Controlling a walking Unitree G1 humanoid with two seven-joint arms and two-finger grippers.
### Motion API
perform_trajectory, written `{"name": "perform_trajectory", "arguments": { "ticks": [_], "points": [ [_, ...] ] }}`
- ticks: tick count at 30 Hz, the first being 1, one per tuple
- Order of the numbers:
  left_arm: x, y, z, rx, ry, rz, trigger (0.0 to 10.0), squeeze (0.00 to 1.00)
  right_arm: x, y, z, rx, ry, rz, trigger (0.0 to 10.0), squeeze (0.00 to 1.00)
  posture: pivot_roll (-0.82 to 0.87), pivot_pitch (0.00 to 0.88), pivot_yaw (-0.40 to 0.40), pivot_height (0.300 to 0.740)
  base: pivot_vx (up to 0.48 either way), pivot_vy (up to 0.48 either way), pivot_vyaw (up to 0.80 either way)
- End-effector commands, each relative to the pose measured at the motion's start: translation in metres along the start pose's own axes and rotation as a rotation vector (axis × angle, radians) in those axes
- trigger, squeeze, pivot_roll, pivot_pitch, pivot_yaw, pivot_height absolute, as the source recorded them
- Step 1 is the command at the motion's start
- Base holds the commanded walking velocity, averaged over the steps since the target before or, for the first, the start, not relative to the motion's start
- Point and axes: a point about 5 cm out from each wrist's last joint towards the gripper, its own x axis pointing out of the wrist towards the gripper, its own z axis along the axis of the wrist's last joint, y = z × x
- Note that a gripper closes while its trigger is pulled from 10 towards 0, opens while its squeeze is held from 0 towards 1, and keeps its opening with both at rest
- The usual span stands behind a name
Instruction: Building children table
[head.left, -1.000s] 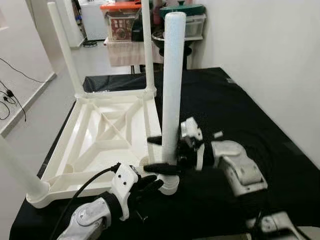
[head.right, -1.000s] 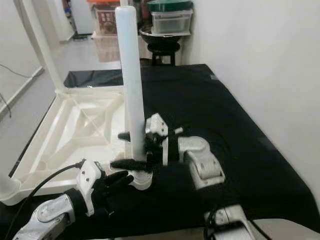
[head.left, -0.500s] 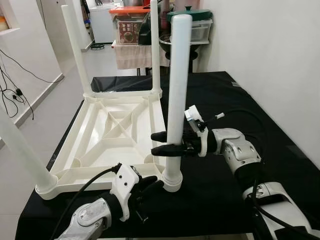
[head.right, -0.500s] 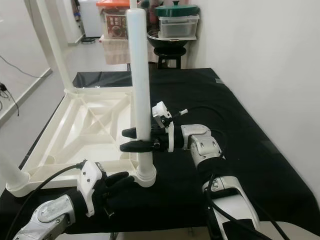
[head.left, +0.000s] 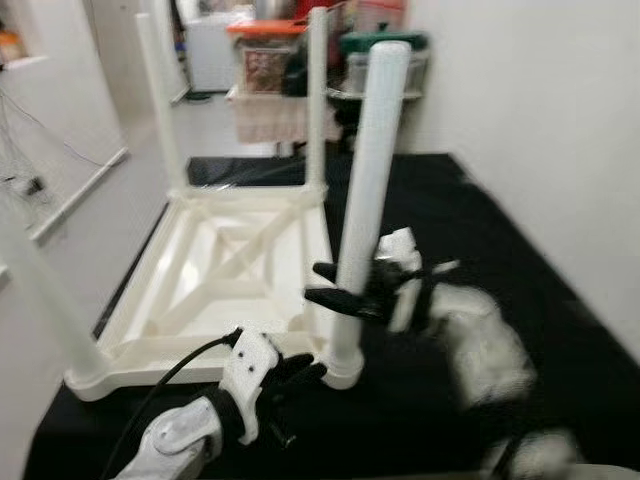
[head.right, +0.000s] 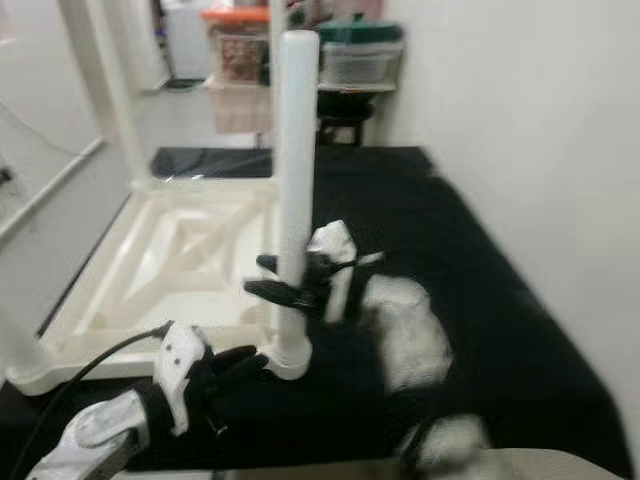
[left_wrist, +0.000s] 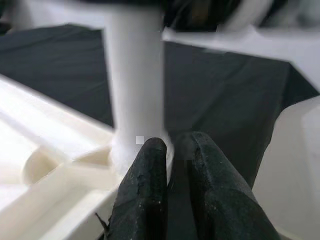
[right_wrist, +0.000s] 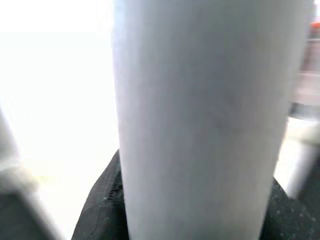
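— Since half a second ago, what has changed on your feed?

— Mostly my head camera: the whole picture has swung and gone blurry, so I read that as the head moving. My right gripper (head.left: 335, 283) stays clamped on the same tall white plastic table leg (head.left: 368, 190), about where it held before, and the left one has not left the socket.

— Take me through it from the left.

— Farthest left, a blurred white leg (head.left: 45, 300) rises from the near left corner of the upturned white plastic tabletop (head.left: 235, 270), which lies on the black cloth (head.left: 480, 230) with its ribbed underside up. Two more legs stand upright at its far corners. My left gripper (head.left: 300, 372) sits low at the near right corner, and in its wrist view the two black fingers (left_wrist: 145, 195) lie close together, nearly touching, with nothing between them, their tips right at the round white socket collar (head.left: 341, 372).

— And the leg you are fitting?

— It stands upright in that collar at the near right corner. My right gripper's fingers reach in from the right and pinch it at lower mid-height; the right wrist view has the pale shaft (right_wrist: 200, 120) filling the gap between them.

— Anything behind?

— Stacked storage boxes (head.left: 270, 50), too blurred to read.
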Motion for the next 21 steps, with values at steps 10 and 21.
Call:
{"name": "perform_trajectory", "arguments": {
  "ticks": [10,21],
  "points": [
    [0.0,0.0,-0.003,0.009,0.001,0.002,10.0,0.0,-0.007,0.008,-0.036,-0.012,0.227,-0.11,2.8,0.0,0.05,0.0,-0.041,0.74,0.0,0.0,0.0],
    [0.006,-0.001,0.002,0.015,-0.018,-0.001,10.0,0.0,-0.003,0.003,0.01,-0.04,0.064,0.326,10.0,1.0,0.05,0.0,-0.039,0.74,0.0,0.0,0.0]
  ]
}}
